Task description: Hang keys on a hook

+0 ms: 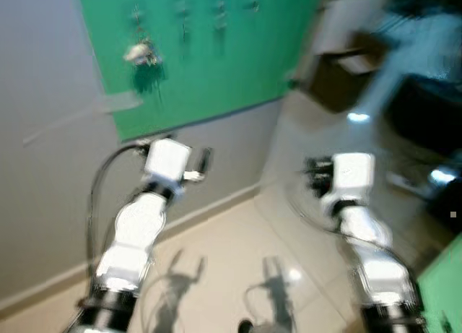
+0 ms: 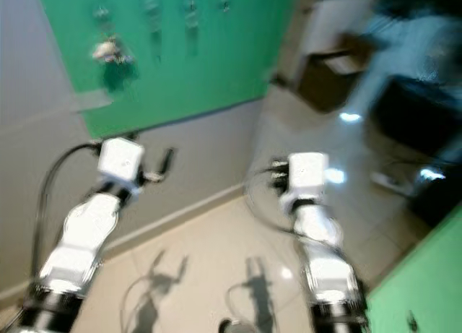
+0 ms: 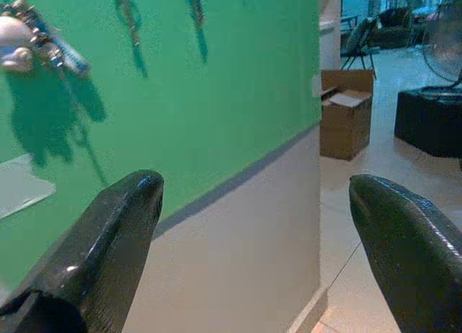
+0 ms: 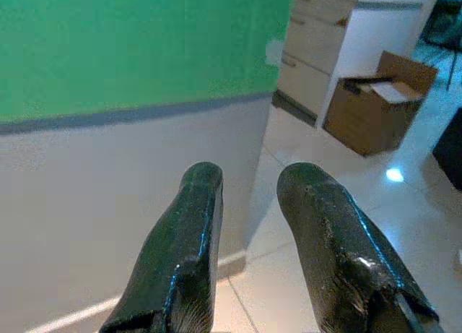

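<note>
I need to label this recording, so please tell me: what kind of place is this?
Probably a hallway in a home: a green wall panel with a row of hooks, keys hanging on one, a tiled floor, and a cardboard box beside white drawers.

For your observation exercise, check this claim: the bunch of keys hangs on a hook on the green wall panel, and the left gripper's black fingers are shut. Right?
Not quite. The bunch of keys does hang on the green wall panel, but the left wrist view shows the left gripper with its black fingers spread wide open.

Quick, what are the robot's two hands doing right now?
Left gripper: open, holding nothing.
Right gripper: fingers slightly apart, holding nothing.
</note>
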You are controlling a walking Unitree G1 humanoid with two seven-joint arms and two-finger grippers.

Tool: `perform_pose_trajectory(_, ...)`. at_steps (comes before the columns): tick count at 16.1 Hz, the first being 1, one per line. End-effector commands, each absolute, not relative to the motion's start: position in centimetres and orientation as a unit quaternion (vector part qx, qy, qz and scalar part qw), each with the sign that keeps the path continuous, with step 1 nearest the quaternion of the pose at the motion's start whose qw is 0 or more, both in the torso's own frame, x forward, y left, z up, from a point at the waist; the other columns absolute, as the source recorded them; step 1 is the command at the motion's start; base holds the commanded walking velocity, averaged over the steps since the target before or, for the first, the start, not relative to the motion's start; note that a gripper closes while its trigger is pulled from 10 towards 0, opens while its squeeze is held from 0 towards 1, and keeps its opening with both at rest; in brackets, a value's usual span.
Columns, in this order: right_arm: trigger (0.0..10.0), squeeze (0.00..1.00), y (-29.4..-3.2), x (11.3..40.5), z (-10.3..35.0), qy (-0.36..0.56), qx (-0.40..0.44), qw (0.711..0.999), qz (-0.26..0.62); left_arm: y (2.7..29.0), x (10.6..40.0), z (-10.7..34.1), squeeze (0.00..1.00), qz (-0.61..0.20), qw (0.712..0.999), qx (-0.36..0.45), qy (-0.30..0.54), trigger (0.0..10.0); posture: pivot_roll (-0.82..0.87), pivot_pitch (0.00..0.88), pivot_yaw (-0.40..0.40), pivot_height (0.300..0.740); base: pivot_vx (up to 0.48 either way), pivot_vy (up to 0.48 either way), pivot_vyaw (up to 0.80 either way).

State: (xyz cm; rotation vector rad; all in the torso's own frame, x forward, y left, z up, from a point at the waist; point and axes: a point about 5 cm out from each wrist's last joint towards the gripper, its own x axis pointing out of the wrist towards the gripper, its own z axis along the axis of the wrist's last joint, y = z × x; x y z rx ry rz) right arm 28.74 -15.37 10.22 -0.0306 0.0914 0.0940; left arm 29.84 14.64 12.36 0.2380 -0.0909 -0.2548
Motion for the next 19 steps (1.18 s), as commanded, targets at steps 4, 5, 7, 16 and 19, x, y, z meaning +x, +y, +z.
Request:
perform_pose_trajectory(4,10.0,0.00,-16.1,28.9,10.2,0.051,-0.023,0.998,0.040,14.1,29.9,12.6,0.00,-0.133,0.983,0.118,-0.051,10.0,-0.11,0.000,-0.019,0.740,0.000,0.000,-0.80)
perform_pose_trajectory(5,10.0,0.00,-16.0,28.9,10.2,0.051,-0.024,0.998,0.040,14.2,30.0,12.5,0.00,-0.132,0.983,0.118,-0.052,10.0,-0.11,0.000,-0.018,0.740,0.000,0.000,-0.80)
perform_pose_trajectory(7,10.0,0.00,-16.1,28.9,10.3,0.049,-0.026,0.998,0.040,14.1,30.1,12.6,0.00,-0.130,0.983,0.115,-0.054,10.0,-0.12,0.000,-0.017,0.740,0.000,0.000,-0.80)
perform_pose_trajectory(16,10.0,0.00,-17.0,28.5,10.4,0.047,-0.033,0.998,0.028,13.2,30.4,12.7,0.00,-0.136,0.984,0.099,-0.061,10.0,-0.14,0.000,-0.014,0.740,0.000,0.000,-0.80)
perform_pose_trajectory(19,10.0,0.00,-17.1,28.2,10.3,0.052,-0.037,0.997,0.032,13.2,30.2,12.4,0.00,-0.136,0.984,0.095,-0.060,10.0,-0.14,0.000,-0.020,0.740,0.000,0.000,-0.80)
